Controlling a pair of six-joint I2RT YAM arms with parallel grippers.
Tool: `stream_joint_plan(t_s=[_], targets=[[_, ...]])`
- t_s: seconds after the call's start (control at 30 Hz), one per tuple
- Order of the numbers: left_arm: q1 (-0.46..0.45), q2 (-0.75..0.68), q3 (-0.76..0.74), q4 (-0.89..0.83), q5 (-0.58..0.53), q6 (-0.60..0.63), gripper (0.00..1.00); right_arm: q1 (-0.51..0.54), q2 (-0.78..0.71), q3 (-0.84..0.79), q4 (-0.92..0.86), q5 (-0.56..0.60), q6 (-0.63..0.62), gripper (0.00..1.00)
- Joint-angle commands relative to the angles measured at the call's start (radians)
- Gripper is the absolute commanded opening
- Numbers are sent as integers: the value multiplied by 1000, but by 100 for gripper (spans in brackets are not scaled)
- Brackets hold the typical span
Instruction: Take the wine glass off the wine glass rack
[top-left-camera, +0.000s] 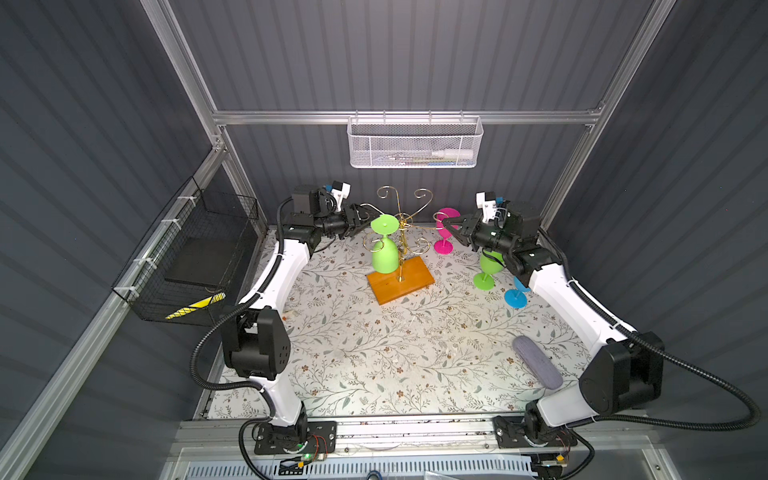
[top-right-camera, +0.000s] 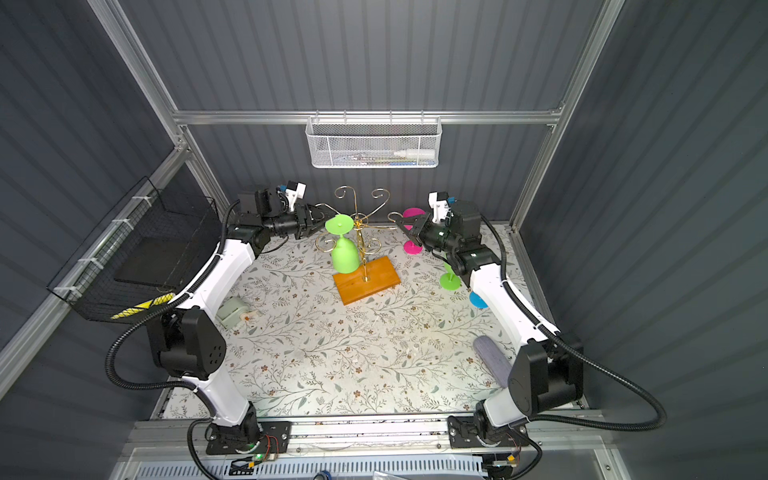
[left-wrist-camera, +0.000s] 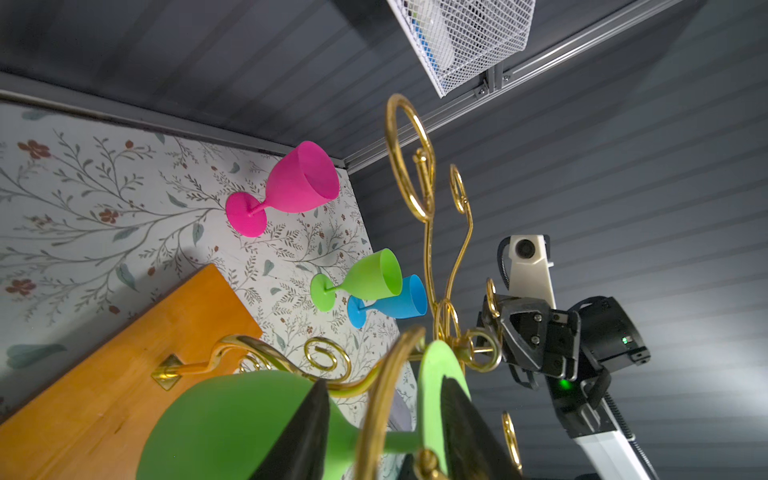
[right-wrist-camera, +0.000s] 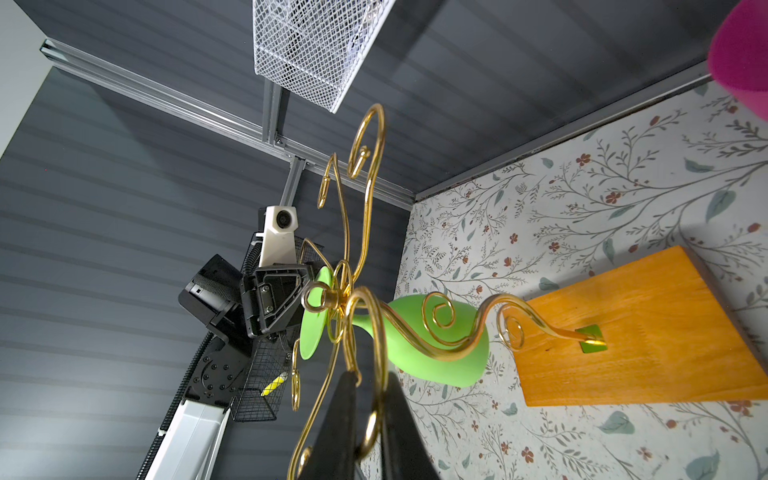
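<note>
Grey ribbed walls (top-left-camera: 415, 62) enclose a floral-patterned tabletop (top-left-camera: 374, 357); a white mesh basket (top-left-camera: 413, 143) hangs on the rear rail (top-left-camera: 291, 117). The wine glass rack (top-left-camera: 415, 274), gold scrolled wire on an orange-brown wooden base, stands mid-rear. The wine glass (top-left-camera: 384, 259), matte lime green, hangs inverted on it, foot uppermost. Left claw (left-wrist-camera: 384, 386) parted, straddling a gold scroll arm. Right claw (right-wrist-camera: 371, 376) pinched shut on a gold scroll arm.

- Overhead light, bench (top-left-camera: 374, 353) bright in both top views; grey walls (top-left-camera: 83, 124) dim, darker toward the corners.
- Soft shadow beside wine glass rack (left-wrist-camera: 104, 374) on bench, left wrist view.
- Close to lens, left claw (left-wrist-camera: 384, 386) and green wine glass (left-wrist-camera: 232, 419) blurred.
- Same blur on right claw (right-wrist-camera: 372, 382), right wrist view.
</note>
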Motion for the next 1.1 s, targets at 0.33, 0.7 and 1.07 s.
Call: stream_joint_plan(t_s=[0.33, 0.7, 1.07], targets=[[4, -59, -30, -42, 23, 37, 62, 13, -26, 11, 32, 74, -94, 0], [18, -156, -72, 62, -125, -1, 70, 14, -50, -6, 39, 111, -90, 0], [23, -256, -171, 44, -240, 6, 71, 17, -46, -16, 58, 135, -74, 0]])
